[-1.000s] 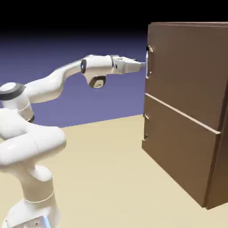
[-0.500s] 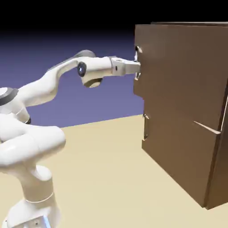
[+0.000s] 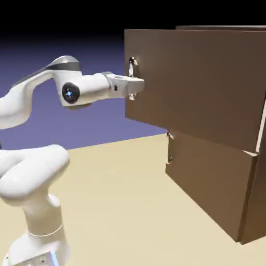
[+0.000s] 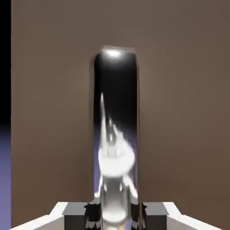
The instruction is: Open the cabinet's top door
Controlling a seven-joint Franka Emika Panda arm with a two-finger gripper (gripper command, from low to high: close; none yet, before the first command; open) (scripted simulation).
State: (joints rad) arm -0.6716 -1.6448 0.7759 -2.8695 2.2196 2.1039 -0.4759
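The cabinet (image 3: pixel 223 171) is a tall dark-brown box at the exterior view's right. Its top door (image 3: pixel 197 83) stands pulled out well in front of the cabinet's face. A small silvery handle (image 3: pixel 133 66) sits at the door's left edge. My gripper (image 3: pixel 133 88) is shut on that handle, with the arm reaching level from the left. In the hand view the shiny handle (image 4: pixel 116 134) runs upright between my two grey fingertips (image 4: pixel 92 212), and brown door wood (image 4: pixel 184 112) fills the picture behind it.
The lower brown panel (image 3: pixel 208 182) sits flush below the pulled-out door, with its own small handle (image 3: pixel 170 150) at its left edge. The tan table (image 3: pixel 119 208) stretches between my white base (image 3: pixel 36 218) and the cabinet.
The gripper went from open to shut on the handle. It then drew back to the left, pulling the top door far out from the cabinet's face.
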